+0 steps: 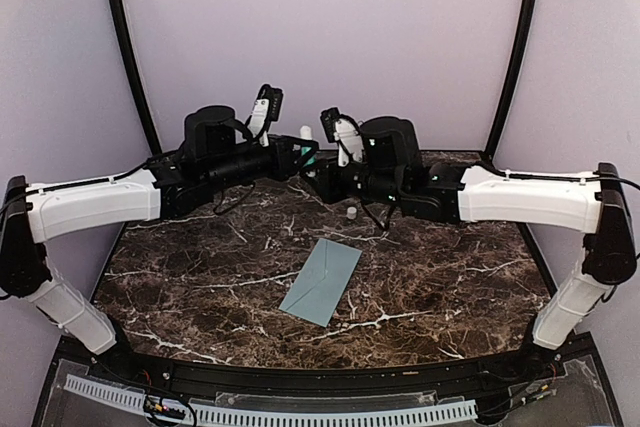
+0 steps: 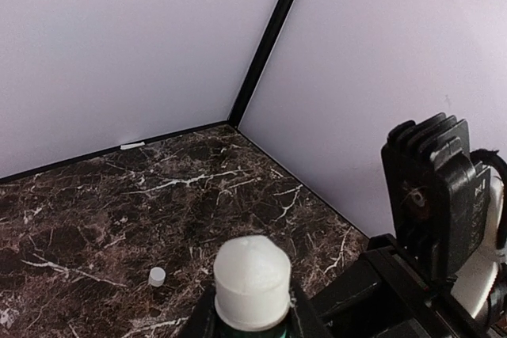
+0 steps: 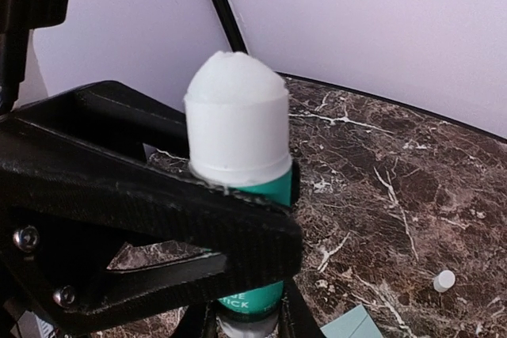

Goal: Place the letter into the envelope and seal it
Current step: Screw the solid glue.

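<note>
The pale blue-grey envelope (image 1: 322, 280) lies flat and closed at the middle of the marble table; one corner of the envelope (image 3: 358, 327) shows in the right wrist view. No letter is in view. At the back centre both arms meet on an upright white-and-green glue stick (image 1: 306, 137). My left gripper (image 2: 252, 316) is shut on the glue stick (image 2: 252, 279) just under its uncapped white top. My right gripper (image 3: 247, 327) is shut on the bottom end of the glue stick (image 3: 238, 136), below the left fingers (image 3: 198, 211).
A small white cap (image 1: 352, 213) stands on the marble table (image 1: 200, 277) between the grippers and the envelope; the cap (image 2: 157, 276) is also in the left wrist view. Lilac walls with black corner posts (image 1: 125, 47) close in the back and sides.
</note>
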`<action>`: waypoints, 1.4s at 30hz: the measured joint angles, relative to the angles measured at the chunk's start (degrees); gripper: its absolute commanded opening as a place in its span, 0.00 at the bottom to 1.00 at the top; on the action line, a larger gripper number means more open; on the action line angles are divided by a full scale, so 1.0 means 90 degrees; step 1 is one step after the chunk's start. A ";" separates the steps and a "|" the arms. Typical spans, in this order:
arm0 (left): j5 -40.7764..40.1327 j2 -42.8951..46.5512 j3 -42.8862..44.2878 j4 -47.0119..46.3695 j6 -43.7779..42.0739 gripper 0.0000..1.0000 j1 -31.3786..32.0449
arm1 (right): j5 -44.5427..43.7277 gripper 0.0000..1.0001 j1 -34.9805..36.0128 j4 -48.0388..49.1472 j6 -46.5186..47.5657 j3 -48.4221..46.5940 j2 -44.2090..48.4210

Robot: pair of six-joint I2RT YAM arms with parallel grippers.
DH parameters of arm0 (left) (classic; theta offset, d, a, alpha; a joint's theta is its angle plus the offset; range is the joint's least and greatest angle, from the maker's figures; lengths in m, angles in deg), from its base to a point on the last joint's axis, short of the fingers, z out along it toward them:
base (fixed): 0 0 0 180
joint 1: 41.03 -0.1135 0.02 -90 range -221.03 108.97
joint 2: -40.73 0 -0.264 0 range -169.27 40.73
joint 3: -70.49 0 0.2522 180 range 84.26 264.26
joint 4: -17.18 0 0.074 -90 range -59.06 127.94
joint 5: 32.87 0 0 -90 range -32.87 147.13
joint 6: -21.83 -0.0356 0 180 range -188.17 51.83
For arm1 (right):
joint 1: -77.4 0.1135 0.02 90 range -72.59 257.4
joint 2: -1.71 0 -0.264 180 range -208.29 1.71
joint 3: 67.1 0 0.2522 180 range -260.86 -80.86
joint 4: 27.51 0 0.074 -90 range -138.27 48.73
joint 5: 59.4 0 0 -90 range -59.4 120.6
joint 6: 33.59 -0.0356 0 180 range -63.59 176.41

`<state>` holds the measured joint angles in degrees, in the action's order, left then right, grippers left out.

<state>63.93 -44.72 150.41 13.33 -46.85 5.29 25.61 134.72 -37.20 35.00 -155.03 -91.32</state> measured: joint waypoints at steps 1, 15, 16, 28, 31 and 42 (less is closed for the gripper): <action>-0.0078 -0.0024 0.0000 0.0041 0.0002 0.00 0.0000 | -0.0163 0.06 0.0041 -0.0087 -0.0022 -0.0073 -0.0078; 0.0991 -0.0112 0.0002 0.0061 0.0534 0.00 -0.0466 | 0.0483 0.68 -0.0231 0.0974 0.0019 0.1360 0.1161; 0.1277 -0.0112 0.0002 0.0034 0.0602 0.00 -0.0617 | 0.0595 0.69 -0.0350 0.1095 -0.0015 0.1486 0.1321; 0.4551 0.0131 -0.0291 -0.0814 0.0481 0.00 -0.1358 | 0.3619 0.69 -0.1520 0.2790 -0.0663 0.2608 0.1899; 0.5190 0.0262 -0.0500 -0.1428 0.0619 0.00 -0.1336 | 0.4418 0.67 -0.1484 0.3653 -0.0974 0.2613 0.1722; 0.6076 0.0447 -0.0831 -0.2487 0.1086 0.00 -0.1316 | 0.5127 0.63 -0.0852 0.4311 -0.1158 0.2040 0.0585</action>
<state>118.62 -40.69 142.93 -9.05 -37.08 -6.55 71.75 127.05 1.60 24.57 -136.67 -86.05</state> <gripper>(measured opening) 0.223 0.653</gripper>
